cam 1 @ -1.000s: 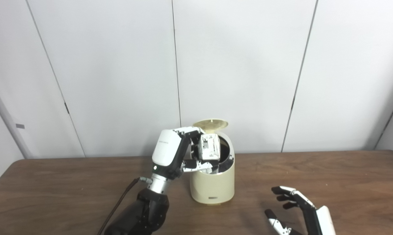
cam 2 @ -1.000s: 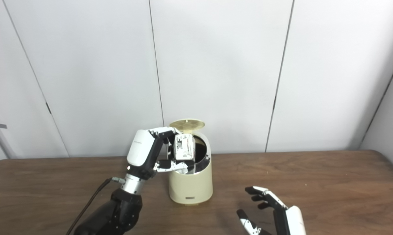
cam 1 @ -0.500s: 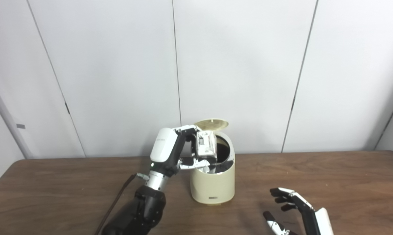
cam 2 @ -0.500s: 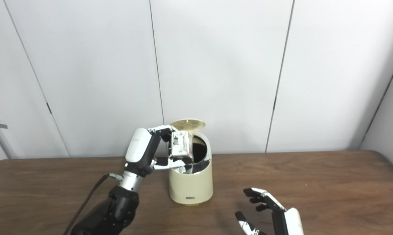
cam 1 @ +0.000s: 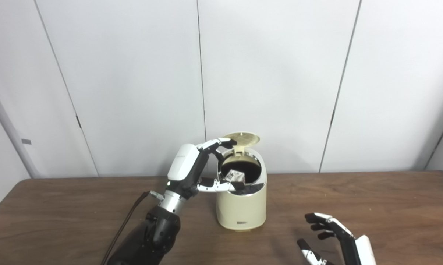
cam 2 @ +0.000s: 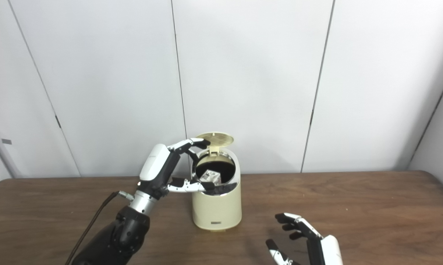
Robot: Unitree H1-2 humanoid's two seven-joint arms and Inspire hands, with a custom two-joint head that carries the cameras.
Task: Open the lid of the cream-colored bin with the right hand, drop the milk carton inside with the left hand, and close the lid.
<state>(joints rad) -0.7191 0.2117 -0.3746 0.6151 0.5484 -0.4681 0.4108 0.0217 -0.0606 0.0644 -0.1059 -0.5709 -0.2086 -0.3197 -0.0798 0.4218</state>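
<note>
The cream-colored bin (cam 1: 241,206) stands mid-table with its round lid (cam 1: 245,138) tipped up at the back. The white milk carton (cam 1: 235,175) with dark print lies inside the bin's dark opening, only its top showing. My left hand (cam 1: 195,170) hovers at the bin's left rim, open, fingers spread above and thumb across the rim, holding nothing. My right hand (cam 1: 335,241) rests low near the table's front edge, right of the bin, open with fingers apart.
The brown wooden table (cam 1: 372,198) stretches wide on both sides of the bin. White wall panels (cam 1: 273,73) stand close behind it. A dark cable (cam 1: 129,217) trails from my left forearm toward the front edge.
The left hand let go of the milk carton, which dropped into the bin. Its fingers have spread and the hand drew slightly left. The right hand barely moved; the view shifted slightly.
</note>
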